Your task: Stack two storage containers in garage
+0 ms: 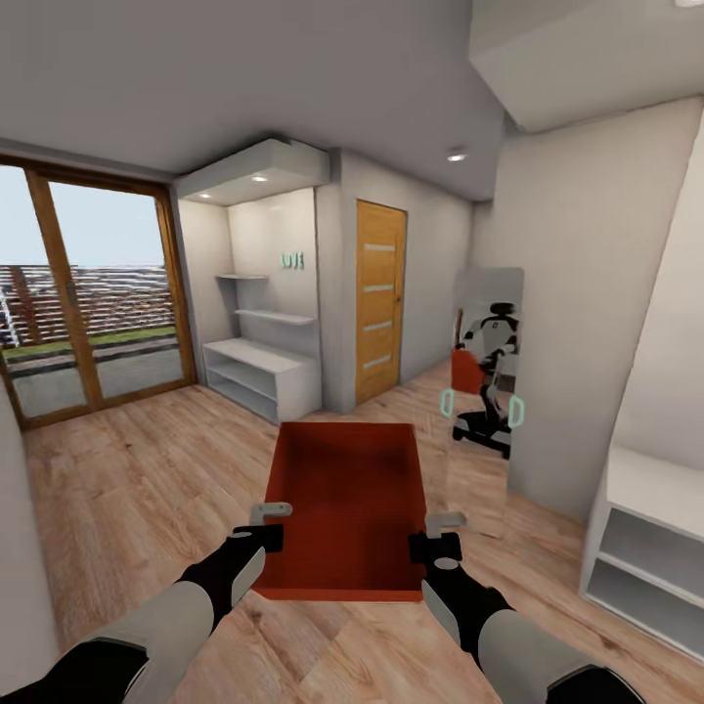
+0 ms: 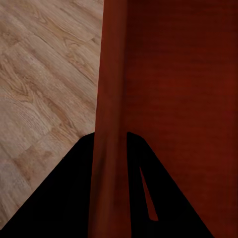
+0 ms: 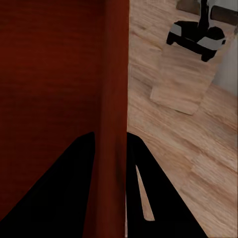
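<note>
Head view: the red-orange storage container point(image 1: 347, 508) is carried between both arms, long axis pointing ahead toward the orange door point(image 1: 379, 298) — left gripper point(image 1: 266, 525) on its left wall, right gripper point(image 1: 438, 536) on its right. Each wrist view shows jaws clamped astride a thin wall — above plank floor point(image 2: 39, 89)

- My forearms: pale grey shells, black at elbows and wrists.
- My left gripper point(image 1: 272, 524): black body, flat grey fingers.
- My right gripper point(image 1: 442, 534): same black body, grey fingers.
- Wrist views: my fingers point(image 2: 74, 198) render plain black, wedge-shaped.
</note>
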`<state>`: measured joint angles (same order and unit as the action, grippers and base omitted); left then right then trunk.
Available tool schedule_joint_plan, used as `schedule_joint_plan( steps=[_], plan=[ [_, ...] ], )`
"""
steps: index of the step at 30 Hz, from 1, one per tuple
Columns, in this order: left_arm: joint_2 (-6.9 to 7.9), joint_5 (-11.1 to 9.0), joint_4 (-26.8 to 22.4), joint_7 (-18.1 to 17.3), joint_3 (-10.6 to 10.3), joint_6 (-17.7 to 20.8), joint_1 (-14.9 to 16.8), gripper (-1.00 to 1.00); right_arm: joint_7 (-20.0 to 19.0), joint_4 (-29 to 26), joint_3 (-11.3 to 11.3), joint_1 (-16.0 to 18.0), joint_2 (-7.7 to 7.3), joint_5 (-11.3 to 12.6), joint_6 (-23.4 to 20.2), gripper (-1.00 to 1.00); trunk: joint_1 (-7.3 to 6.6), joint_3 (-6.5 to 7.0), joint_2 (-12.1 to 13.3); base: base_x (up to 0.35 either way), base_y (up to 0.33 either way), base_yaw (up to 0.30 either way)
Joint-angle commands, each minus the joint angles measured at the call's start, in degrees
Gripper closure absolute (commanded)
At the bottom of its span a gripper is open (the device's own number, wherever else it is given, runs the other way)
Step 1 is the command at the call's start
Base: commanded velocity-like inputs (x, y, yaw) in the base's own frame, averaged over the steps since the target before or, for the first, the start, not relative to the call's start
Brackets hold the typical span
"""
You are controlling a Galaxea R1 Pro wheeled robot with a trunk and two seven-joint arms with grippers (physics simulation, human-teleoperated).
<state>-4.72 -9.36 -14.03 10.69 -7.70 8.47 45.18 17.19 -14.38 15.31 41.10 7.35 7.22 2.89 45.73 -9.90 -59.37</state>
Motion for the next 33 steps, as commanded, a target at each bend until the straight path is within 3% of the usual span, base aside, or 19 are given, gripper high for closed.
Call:
schedule_joint_plan(
  steps=[1, 33],
  plan=[
    [1.99, 0.9, -0.3, 1.3, 1.8, -2.1, 0.1, 1.00, 0.5, 1.4, -0.7, 0.0, -0.06, 1.0, 0.4, 1.00, 0.04, -0.07, -0.1, 0.322, 0.000, 0.158],
    [1.99, 0.9, -0.3, 1.3, 1.8, -2.1, 0.1, 1.00, 0.5, 1.4, -0.7, 0.0, -0.06, 1.0, 0.4, 1.00, 0.04, -0.07, -0.1, 0.322, 0.000, 0.006]
  ],
)
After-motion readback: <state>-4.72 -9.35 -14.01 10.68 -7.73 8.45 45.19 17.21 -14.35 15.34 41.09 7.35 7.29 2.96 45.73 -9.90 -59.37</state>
